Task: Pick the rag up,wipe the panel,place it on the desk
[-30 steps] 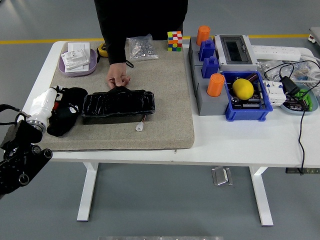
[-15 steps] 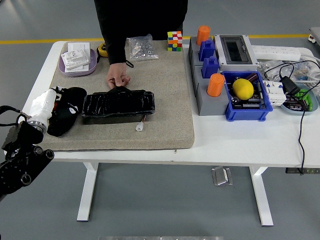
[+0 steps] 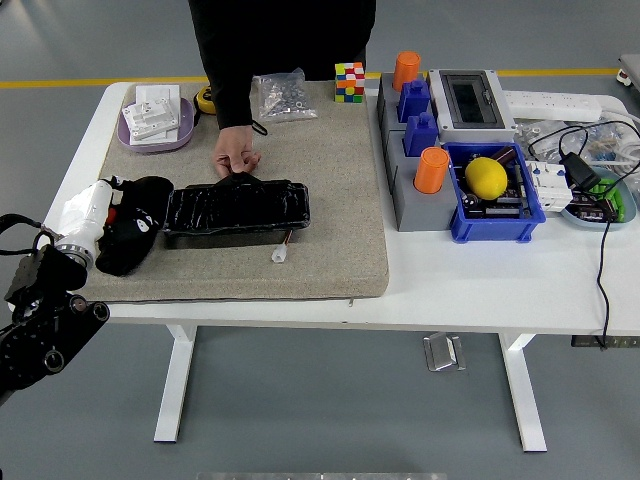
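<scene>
At nine o'clock on the mat: black rag, soft, light, limp; best pinched at its bunched middle. Left hand rests on it; finger state cannot be told. Person's hand pinches the panel edge at twelve o'clock.

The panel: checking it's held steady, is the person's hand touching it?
Touching. The head view shows the person's hand gripping the black panel at its far edge.

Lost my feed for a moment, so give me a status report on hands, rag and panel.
Left hand low at rag, holding nothing. Right hand out of view. Rag on mat, beside panel. Person's hand gripping panel's far edge.
</scene>
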`<action>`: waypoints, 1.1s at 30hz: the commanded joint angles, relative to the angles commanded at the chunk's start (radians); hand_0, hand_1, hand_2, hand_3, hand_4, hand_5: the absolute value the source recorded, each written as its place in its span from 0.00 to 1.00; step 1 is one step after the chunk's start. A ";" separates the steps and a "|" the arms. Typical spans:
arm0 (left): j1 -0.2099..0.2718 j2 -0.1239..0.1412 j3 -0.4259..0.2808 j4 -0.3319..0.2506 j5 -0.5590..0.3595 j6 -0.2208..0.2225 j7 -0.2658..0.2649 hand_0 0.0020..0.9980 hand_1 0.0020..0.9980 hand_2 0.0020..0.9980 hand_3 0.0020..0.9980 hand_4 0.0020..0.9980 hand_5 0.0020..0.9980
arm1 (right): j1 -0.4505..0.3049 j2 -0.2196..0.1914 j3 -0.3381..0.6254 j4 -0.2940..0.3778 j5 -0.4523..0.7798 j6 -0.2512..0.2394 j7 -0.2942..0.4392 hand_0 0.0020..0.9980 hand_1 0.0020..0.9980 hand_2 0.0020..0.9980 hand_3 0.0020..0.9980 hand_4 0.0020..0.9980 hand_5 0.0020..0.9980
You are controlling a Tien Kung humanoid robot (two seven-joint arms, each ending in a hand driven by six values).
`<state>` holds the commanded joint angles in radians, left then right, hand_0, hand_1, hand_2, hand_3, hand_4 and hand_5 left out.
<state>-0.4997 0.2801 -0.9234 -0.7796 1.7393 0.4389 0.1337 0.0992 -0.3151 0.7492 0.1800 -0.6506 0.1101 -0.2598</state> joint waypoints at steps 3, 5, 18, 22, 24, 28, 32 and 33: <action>0.000 0.000 0.001 0.003 0.005 0.004 0.002 0.37 0.38 0.81 0.62 0.70 0.19 | 0.000 0.000 0.003 0.000 -0.002 0.000 0.000 0.75 0.70 0.71 0.59 0.91 0.57; -0.001 0.000 0.003 0.005 0.007 0.005 0.004 0.37 0.38 0.81 0.62 0.70 0.19 | -0.001 0.001 0.004 0.000 0.001 -0.001 0.002 0.75 0.70 0.71 0.59 0.91 0.57; 0.004 -0.001 0.009 0.019 0.038 0.008 0.017 0.30 0.27 0.67 0.51 0.25 0.00 | -0.003 0.000 0.028 0.000 -0.016 -0.003 0.001 0.75 0.70 0.71 0.59 0.92 0.57; 0.004 -0.001 0.011 0.022 0.033 0.021 0.006 0.30 0.27 0.67 0.51 0.25 0.00 | -0.003 0.000 0.034 0.000 -0.022 -0.003 0.000 0.75 0.70 0.71 0.59 0.92 0.57; 0.005 0.000 0.012 0.023 0.035 0.028 0.004 0.27 0.22 0.56 0.42 0.19 0.00 | -0.003 0.000 0.030 0.000 -0.018 -0.003 0.000 0.75 0.70 0.71 0.60 0.92 0.57; 0.007 0.002 0.016 0.022 0.038 0.035 0.003 0.27 0.22 0.56 0.42 0.19 0.00 | -0.003 0.001 0.034 0.000 -0.024 -0.004 -0.001 0.75 0.70 0.71 0.60 0.92 0.57; 0.008 0.002 0.016 0.016 0.038 0.037 0.003 0.26 0.20 0.54 0.33 0.25 0.00 | -0.004 0.003 0.040 0.000 -0.031 -0.004 -0.003 0.75 0.70 0.71 0.60 0.92 0.57; 0.008 0.002 0.016 0.015 0.037 0.038 0.003 0.26 0.20 0.54 0.33 0.25 0.00 | -0.004 0.003 0.038 0.000 -0.029 -0.004 -0.003 0.75 0.70 0.71 0.60 0.92 0.57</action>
<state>-0.4918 0.2825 -0.9072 -0.7651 1.7766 0.4766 0.1363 0.0949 -0.3121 0.7876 0.1800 -0.6801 0.1064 -0.2624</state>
